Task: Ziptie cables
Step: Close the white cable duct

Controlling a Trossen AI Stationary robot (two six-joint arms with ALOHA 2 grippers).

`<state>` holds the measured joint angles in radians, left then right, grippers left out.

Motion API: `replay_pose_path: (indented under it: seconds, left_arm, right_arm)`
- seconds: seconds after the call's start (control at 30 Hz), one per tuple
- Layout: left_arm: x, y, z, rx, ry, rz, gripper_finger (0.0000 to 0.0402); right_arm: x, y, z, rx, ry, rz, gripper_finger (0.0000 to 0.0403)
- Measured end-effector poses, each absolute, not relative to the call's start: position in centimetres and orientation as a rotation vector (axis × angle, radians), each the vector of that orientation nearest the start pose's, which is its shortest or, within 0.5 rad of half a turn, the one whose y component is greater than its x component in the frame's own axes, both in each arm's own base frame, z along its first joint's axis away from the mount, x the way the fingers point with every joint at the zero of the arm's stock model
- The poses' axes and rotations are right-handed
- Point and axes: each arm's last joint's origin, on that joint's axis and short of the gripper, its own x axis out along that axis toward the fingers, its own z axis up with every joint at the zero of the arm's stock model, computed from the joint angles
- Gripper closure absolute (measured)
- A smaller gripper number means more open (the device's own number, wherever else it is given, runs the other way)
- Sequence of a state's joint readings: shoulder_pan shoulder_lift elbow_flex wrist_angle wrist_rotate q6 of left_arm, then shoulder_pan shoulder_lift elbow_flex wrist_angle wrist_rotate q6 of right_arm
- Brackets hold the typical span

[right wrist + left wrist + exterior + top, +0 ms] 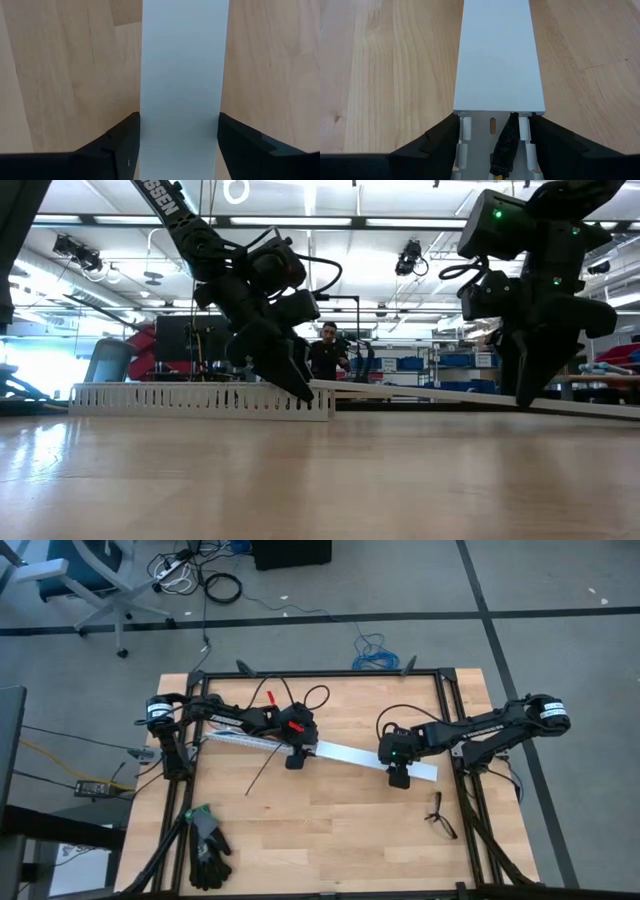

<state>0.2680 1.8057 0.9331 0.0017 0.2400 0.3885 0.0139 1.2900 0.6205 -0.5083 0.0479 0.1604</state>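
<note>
Looking down, the left end effector (pixel 297 757) clamps the slotted white cable duct and the right end effector (pixel 399 776) the white cover strip (pixel 350 754); the ziptie (pixel 262 768), light and springy, sticks up from the duct. Wrist views show fingers (pixel 435 142) hugging the duct and the strip; the cables are possibly the dark plug (pixel 504 145) inside.

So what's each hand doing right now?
Left hand: closed on the slotted white cable duct.
Right hand: closed on the long white cover strip.

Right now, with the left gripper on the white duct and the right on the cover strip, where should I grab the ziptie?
Probably at the middle of the ziptie, with the fingers across its width. It sticks up from the duct, thin, above the wood. The left gripper is nearer, but would have to let go of the duct first.
</note>
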Motion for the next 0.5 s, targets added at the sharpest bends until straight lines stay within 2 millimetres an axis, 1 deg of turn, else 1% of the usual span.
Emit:
replay_pose_path:
  seconds: [0.5]
  left_arm:
    - [33.61,8.52,13.78,0.143,0.832,-0.136,0.0169]
  right_arm:
    - [21.55,0.19,16.39,0.088,1.147,-0.102,0.0131]
